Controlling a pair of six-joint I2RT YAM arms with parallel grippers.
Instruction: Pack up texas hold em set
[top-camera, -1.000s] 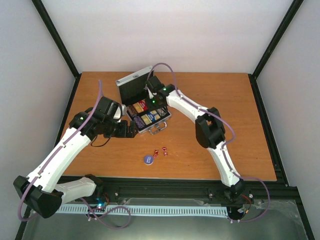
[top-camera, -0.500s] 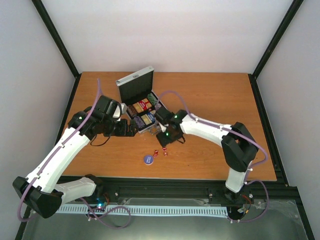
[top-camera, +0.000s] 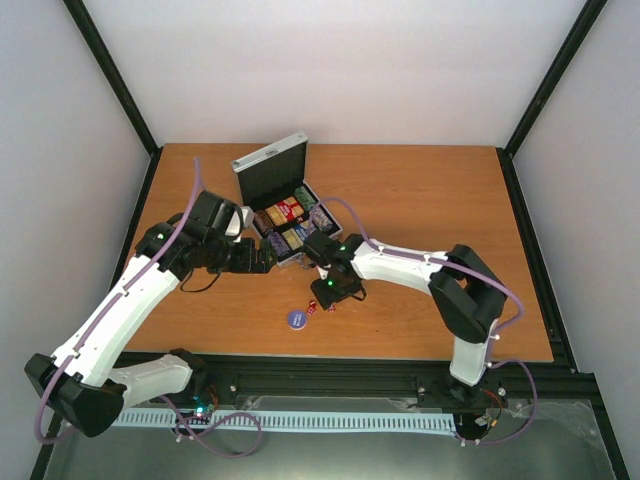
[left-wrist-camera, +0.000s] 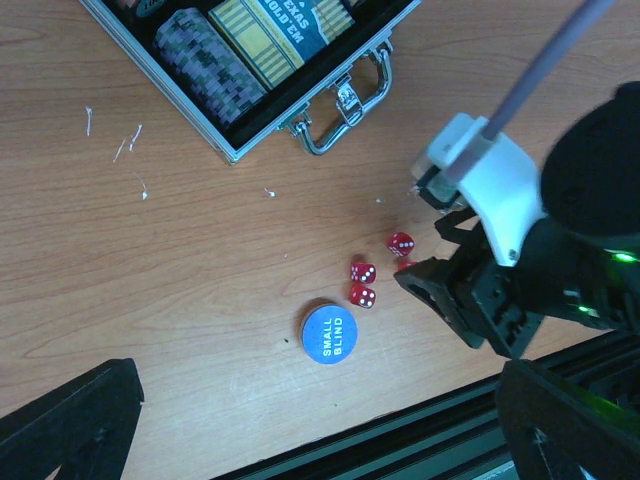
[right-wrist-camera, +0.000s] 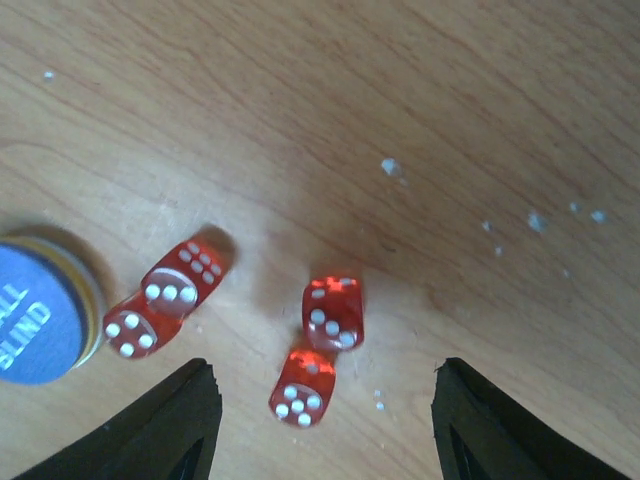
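The silver case (top-camera: 247, 167) stands open at the back with its lid up. Its tray holds the red card box (top-camera: 283, 211), the blue-yellow card box (left-wrist-camera: 280, 30) and grey chip stacks (left-wrist-camera: 210, 65). Several red dice (right-wrist-camera: 333, 310) lie on the table in front of the case handle (left-wrist-camera: 350, 100), beside the blue disc (left-wrist-camera: 329, 334) marked SMALL BLIND. My right gripper (right-wrist-camera: 320, 430) is open low over the dice, with two of them between its fingers. My left gripper (left-wrist-camera: 320, 440) is open and empty, by the case's near left corner (top-camera: 264, 262).
The table's front edge and a black rail (left-wrist-camera: 400, 430) run just below the disc. White crumbs (left-wrist-camera: 130, 140) dot the wood left of the case. The right arm (top-camera: 400, 265) stretches across the middle of the table.
My right arm has swung from over the open case down to the dice in front of it. The left arm, case, dice and disc have not moved.
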